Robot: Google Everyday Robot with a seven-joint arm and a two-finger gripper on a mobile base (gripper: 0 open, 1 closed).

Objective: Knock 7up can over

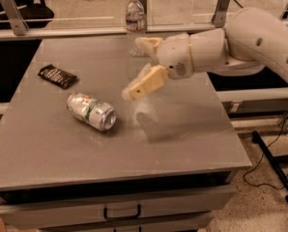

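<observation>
The 7up can (91, 111) lies on its side on the grey table (182, 144), left of centre, with its shiny end facing front right. My gripper (133, 67) hangs above the table to the right of the can and is clear of it. Its two cream fingers (145, 82) are spread apart and hold nothing. The white arm (240, 42) reaches in from the right.
A clear plastic water bottle (135, 23) stands upright at the table's back edge, just behind the gripper. A flat dark snack wrapper (57, 76) lies at the left. Metal posts and a rail run behind the table. Drawers sit below its front edge.
</observation>
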